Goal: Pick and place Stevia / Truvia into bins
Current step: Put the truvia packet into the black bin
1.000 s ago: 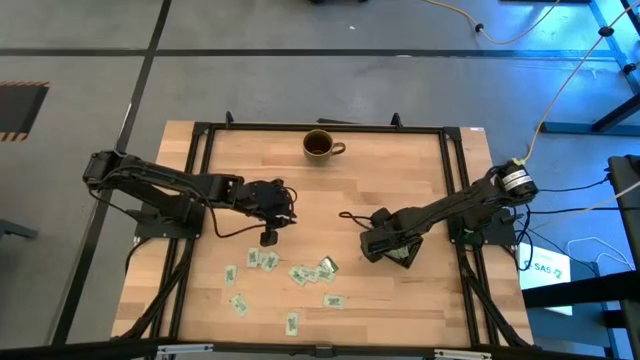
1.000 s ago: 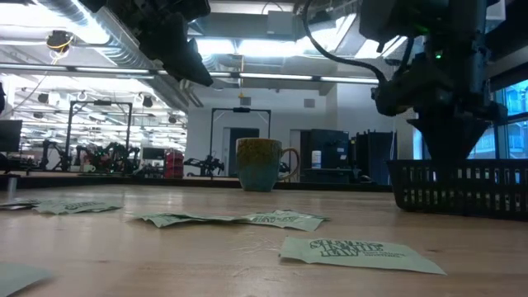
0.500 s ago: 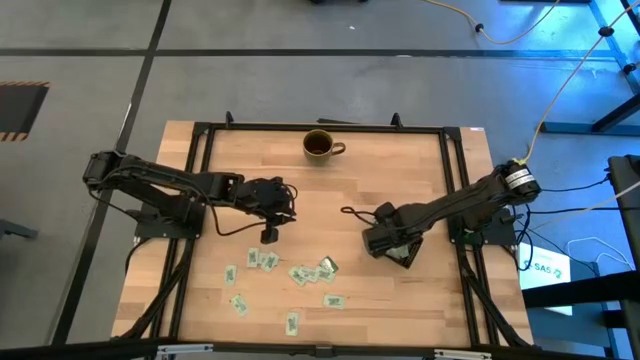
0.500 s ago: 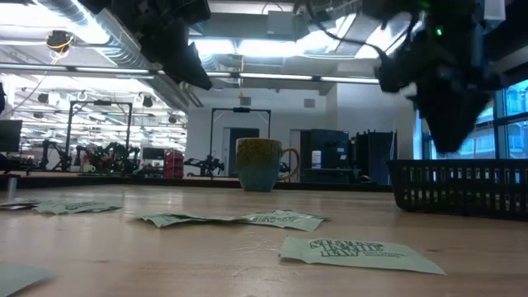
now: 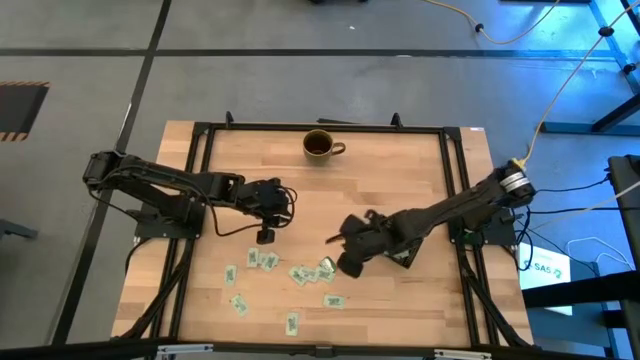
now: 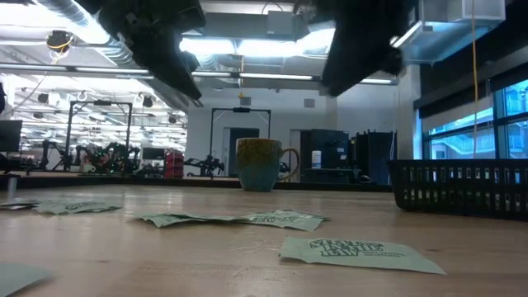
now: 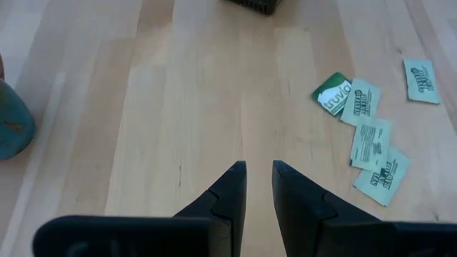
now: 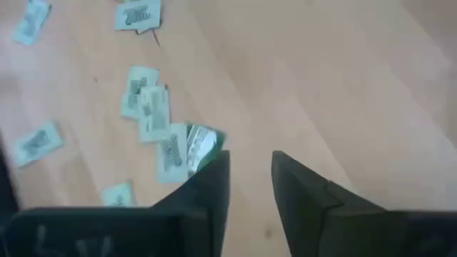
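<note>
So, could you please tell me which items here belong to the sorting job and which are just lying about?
Job:
- pale green and white paper sachets
- black divided tray

Lying about:
- round brown mug

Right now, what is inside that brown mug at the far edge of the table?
From above, the mug looks dark inside; whether that is liquid or shadow cannot be told. No sachets show in it; they lie on the table. The low view shows only its outside.

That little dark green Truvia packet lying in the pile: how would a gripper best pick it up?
Probably from straight above, pinching across the Truvia packet's free short edge. It lies flat on the table, with one side against a neighbouring sachet, so a side approach has nothing to catch.
</note>
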Controlling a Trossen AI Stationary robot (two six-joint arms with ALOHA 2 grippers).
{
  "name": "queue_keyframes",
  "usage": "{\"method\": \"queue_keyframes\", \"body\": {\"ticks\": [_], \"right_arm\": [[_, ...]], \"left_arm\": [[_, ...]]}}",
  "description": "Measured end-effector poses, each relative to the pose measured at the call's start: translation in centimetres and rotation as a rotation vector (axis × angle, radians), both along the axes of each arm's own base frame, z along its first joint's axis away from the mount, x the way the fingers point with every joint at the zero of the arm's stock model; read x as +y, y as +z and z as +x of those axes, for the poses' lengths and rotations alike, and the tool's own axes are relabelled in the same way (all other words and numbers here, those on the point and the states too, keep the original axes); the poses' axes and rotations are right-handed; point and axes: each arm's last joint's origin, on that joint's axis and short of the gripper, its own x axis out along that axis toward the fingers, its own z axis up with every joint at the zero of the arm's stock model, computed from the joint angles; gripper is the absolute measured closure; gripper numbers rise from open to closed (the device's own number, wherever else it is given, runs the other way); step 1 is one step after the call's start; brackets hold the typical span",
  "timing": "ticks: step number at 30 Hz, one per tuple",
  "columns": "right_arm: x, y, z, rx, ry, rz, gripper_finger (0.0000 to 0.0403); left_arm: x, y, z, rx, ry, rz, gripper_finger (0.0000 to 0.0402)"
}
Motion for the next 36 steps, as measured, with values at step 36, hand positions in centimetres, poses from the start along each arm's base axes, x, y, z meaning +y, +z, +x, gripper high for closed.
{"method": "queue_keyframes", "body": {"ticks": [36], "right_arm": [[3.0, -12.3, 4.9, 0.122, 0.287, -0.109, 0.0360]], "left_arm": [[-0.1, 0.0, 0.0, -0.003, 0.030, -0.031, 0.0343]]}}
